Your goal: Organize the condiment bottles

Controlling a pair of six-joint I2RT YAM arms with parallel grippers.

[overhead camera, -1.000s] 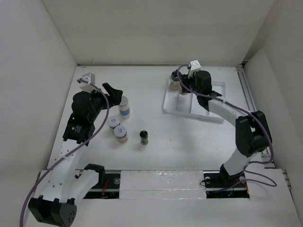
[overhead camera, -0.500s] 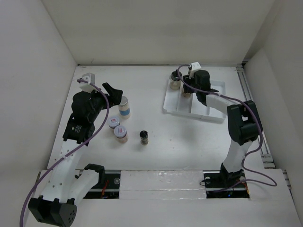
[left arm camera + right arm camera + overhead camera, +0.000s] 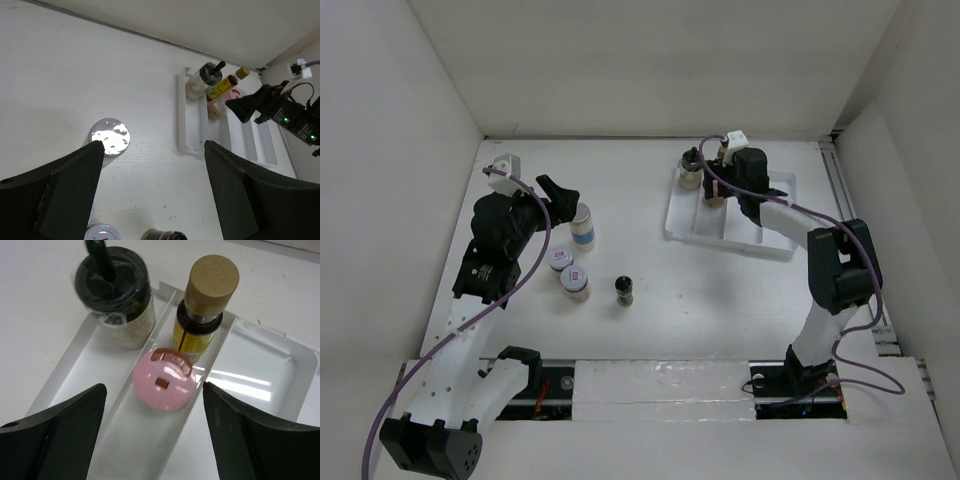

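My right gripper (image 3: 154,388) is open above the white ridged tray (image 3: 70,370), its fingers either side of a pink-lidded jar (image 3: 165,380) that stands free in the middle channel. Behind it stands a yellow-label bottle (image 3: 207,290) with a tan cap. A black-lidded jar (image 3: 112,282) stands in the left channel. My left gripper (image 3: 152,145) is open and empty beside a silver-lidded jar (image 3: 109,144). In the top view the silver-lidded jar (image 3: 583,225), two white-lidded jars with red marks (image 3: 560,258) (image 3: 573,280) and a small dark bottle (image 3: 625,290) stand on the table.
The tray (image 3: 760,240) lies at the back right, and its right channels hold nothing. White walls close in the table on three sides. A rail (image 3: 840,190) runs along the right edge.
The right arm's elbow has swung in toward the tray and its wrist has shifted slightly. The left arm and the jars on the table have not moved.
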